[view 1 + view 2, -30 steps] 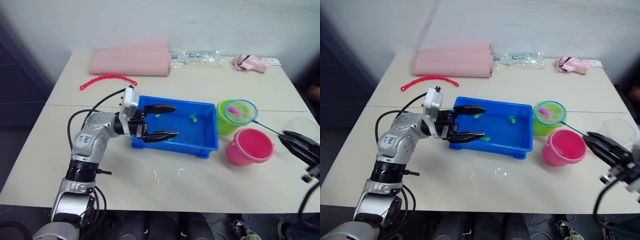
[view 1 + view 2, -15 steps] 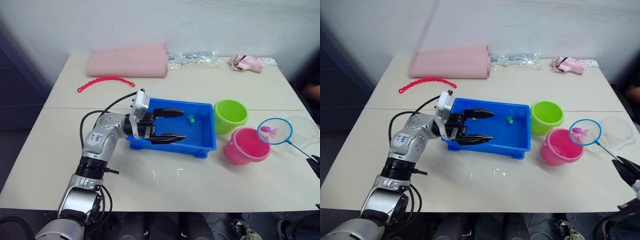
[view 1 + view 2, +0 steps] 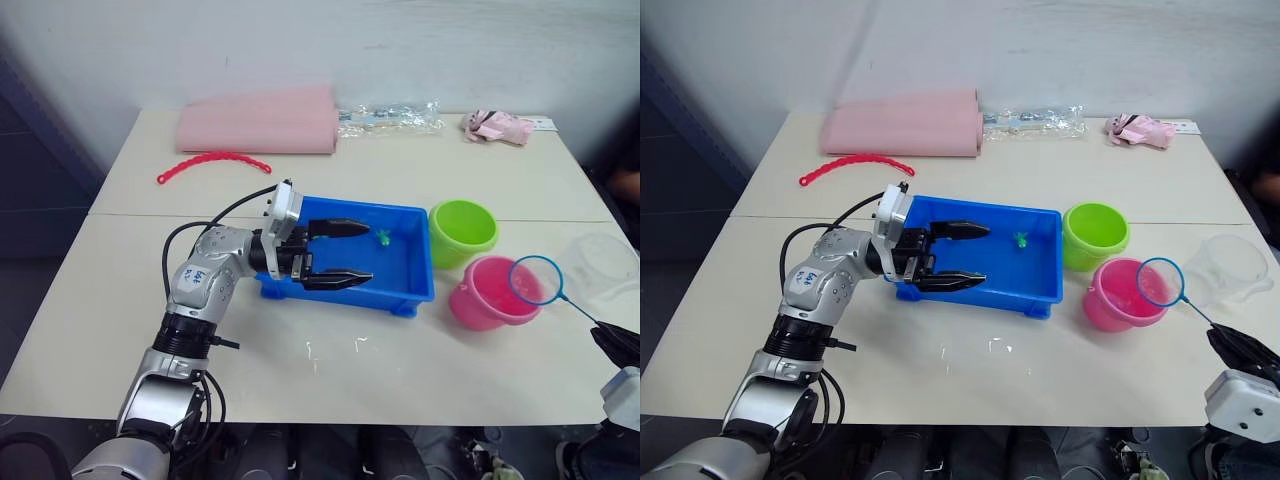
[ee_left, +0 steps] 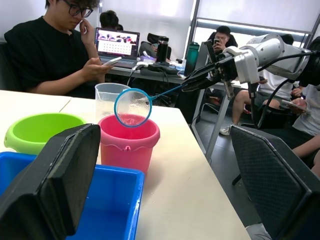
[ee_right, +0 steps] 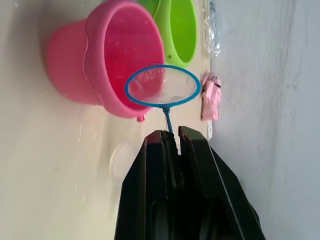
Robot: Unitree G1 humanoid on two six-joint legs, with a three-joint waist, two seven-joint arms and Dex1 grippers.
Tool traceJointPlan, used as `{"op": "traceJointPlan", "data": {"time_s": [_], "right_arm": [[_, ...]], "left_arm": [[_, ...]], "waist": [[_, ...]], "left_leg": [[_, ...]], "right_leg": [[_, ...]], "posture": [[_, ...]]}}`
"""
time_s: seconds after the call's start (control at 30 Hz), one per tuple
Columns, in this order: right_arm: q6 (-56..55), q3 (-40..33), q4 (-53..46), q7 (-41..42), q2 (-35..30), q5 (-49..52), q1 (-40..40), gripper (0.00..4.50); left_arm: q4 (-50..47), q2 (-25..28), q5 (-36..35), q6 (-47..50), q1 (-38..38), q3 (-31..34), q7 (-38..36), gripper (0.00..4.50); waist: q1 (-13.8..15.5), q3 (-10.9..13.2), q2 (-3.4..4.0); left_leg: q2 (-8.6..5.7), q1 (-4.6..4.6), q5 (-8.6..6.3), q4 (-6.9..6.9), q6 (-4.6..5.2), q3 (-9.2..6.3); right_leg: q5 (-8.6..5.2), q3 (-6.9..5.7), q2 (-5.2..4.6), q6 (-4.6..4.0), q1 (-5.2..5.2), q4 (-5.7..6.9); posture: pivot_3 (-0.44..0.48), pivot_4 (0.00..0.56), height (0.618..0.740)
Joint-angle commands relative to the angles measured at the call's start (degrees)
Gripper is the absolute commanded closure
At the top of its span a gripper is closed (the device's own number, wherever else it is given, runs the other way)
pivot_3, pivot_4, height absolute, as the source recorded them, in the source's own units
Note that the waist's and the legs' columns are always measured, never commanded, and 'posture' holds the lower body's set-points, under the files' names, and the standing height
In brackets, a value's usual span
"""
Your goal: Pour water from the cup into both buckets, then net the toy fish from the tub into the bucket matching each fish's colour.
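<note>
Right wrist view: the right gripper [image 5: 170, 137] pinches the net [image 5: 162, 86] handle — hoop over the pink bucket [image 3: 1123, 296] rim. The left gripper [image 3: 345, 252], fingers spread, hovers over the tub [image 3: 412, 275], at the buckets' nine o'clock.

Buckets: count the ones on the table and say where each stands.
2. The green bucket stands just past the blue tub's right end. The pink bucket stands beside it, nearer the robot, with the net in the right gripper over its rim.
</note>
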Motion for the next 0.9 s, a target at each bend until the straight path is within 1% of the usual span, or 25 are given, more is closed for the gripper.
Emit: {"op": "traceJointPlan", "data": {"time_s": [0.03, 0.13, 0.2, 0.27, 0.37, 0.4, 0.47, 0.53, 0.57, 0.67, 0.73, 0.83, 0.9], "right_arm": [[-2.6, -1.6, -0.5, -3.8, -2.0, -2.7, -0.6, 4.5], [-4.5, -1.9, -0.2, -5.6, -2.5, -2.4, -0.5, 4.5], [-4.6, -1.7, -0.4, -5.9, -2.4, 0.7, -0.1, 4.5], [2.4, 0.3, -3.1, -5.0, -1.0, 10.6, -0.6, 4.5], [16.6, 4.4, -9.1, -3.6, -1.0, 29.0, -1.7, 4.5], [19.7, 4.9, -10.6, -3.3, -1.2, 32.3, -1.6, 4.5], [30.8, 8.2, -15.1, -3.6, -3.7, 47.2, -2.5, 4.5], [39.5, 12.4, -17.9, -1.7, -7.9, 56.6, -4.0, 4.5], [42.2, 14.3, -18.6, -0.8, -10.0, 58.8, -5.4, 4.5], [51.8, 21.3, -17.0, -3.6, -15.7, 62.2, -14.2, 4.5], [56.5, 28.1, -15.0, -4.9, -17.3, 62.0, -22.6, 4.5], [61.2, 40.9, -11.2, -5.7, -15.5, 57.9, -37.4, 4.5], [63.4, 47.8, -8.5, -5.6, -13.0, 54.8, -45.2, 4.5]], "left_arm": [[-1.6, 0.2, -0.7, -0.3, -1.0, 0.5, -0.3, 0.04], [-1.6, 0.2, -0.6, -1.0, -0.8, 0.7, -0.4, 0.04], [-1.6, 0.4, -0.4, -2.1, -0.6, 0.9, -1.0, 0.04], [-1.5, 1.3, -0.6, -3.2, -0.2, 1.5, -2.0, 0.04], [-1.0, 3.9, -1.3, -4.4, 0.4, 3.2, -4.4, 0.04], [-0.9, 4.5, -1.5, -4.5, 0.5, 3.6, -5.0, 0.04], [2.2, 9.0, -0.3, -5.7, -0.2, 5.5, -7.0, 0.04], [6.2, 14.3, 1.4, -6.8, -1.8, 7.2, -8.7, 0.04], [7.9, 16.4, 1.9, -7.3, -2.6, 7.5, -9.7, 0.04], [12.5, 21.9, 3.4, -8.6, -4.6, 8.1, -12.7, 0.04], [14.6, 24.6, 4.3, -8.7, -5.3, 8.1, -13.9, 0.04], [17.4, 27.7, 6.2, -10.1, -5.7, 8.2, -14.8, 0.04], [18.1, 29.6, 7.8, -10.9, -5.7, 7.6, -15.4, 0.04]], "waist": [[-0.1, 0.0, 0.0], [-0.1, 0.0, 0.0], [0.0, 0.0, 0.0], [0.0, 0.0, 0.0], [-0.2, 0.0, 0.01], [-0.3, 0.0, 0.02], [-0.5, 0.0, 0.04], [-1.1, 0.0, 0.06], [-1.3, 0.0, 0.06], [-1.4, 0.0, 0.03], [-1.2, 0.0, 0.03], [-1.4, 0.0, 0.01], [-1.2, 0.0, 0.0]], "left_leg": [[0.0, 0.0, 0.0, 0.0, 0.0, 0.0], [0.02, 0.01, 0.0, 0.0, -0.01, -0.01], [0.02, 0.0, 0.0, -0.01, -0.01, -0.02], [0.01, 0.0, 0.0, -0.01, -0.01, -0.02], [0.06, 0.01, 0.0, 0.01, -0.01, -0.1], [0.08, 0.01, 0.0, 0.02, -0.01, -0.11], [0.09, 0.03, 0.0, 0.01, -0.01, -0.13], [0.14, 0.07, -0.01, 0.01, 0.01, -0.13], [0.15, 0.07, -0.01, 0.01, 0.01, -0.13], [0.15, 0.01, -0.02, -0.01, 0.03, -0.17], [0.09, -0.03, -0.06, 0.02, 0.1, -0.17], [0.06, -0.11, -0.08, 0.03, 0.1, -0.16], [0.06, -0.23, -0.07, 0.01, 0.08, -0.12]], "right_leg": [[0.0, 0.0, 0.0, 0.0, 0.0, 0.0], [-0.01, 0.0, 0.01, -0.01, 0.0, 0.0], [-0.01, -0.01, 0.01, -0.02, 0.0, -0.01], [-0.01, -0.01, 0.0, -0.02, 0.01, -0.02], [-0.01, -0.06, 0.01, -0.02, 0.09, -0.04], [-0.01, -0.06, 0.01, -0.04, 0.09, -0.03], [-0.03, -0.07, 0.01, -0.07, 0.08, 0.0], [-0.05, -0.06, 0.02, -0.1, 0.09, 0.02], [-0.05, -0.08, 0.01, -0.12, 0.08, 0.03], [-0.06, -0.17, 0.01, -0.15, 0.04, 0.03], [-0.06, -0.16, -0.07, -0.15, 0.01, 0.02], [-0.06, -0.21, -0.07, -0.14, -0.07, -0.02], [-0.06, -0.22, -0.06, -0.14, -0.22, 0.03]], "posture": [[0.0, 0.15, 0.74], [0.0, 0.15, 0.74], [0.0, 0.15, 0.74], [0.0, 0.15, 0.74], [0.0, 0.15, 0.74], [0.0, 0.15, 0.74], [0.0, 0.15, 0.74], [0.0, 0.15, 0.74], [0.0, 0.15, 0.74], [0.0, 0.15, 0.74], [0.0, 0.15, 0.74], [0.0, 0.15, 0.74], [0.0, 0.15, 0.74]]}}
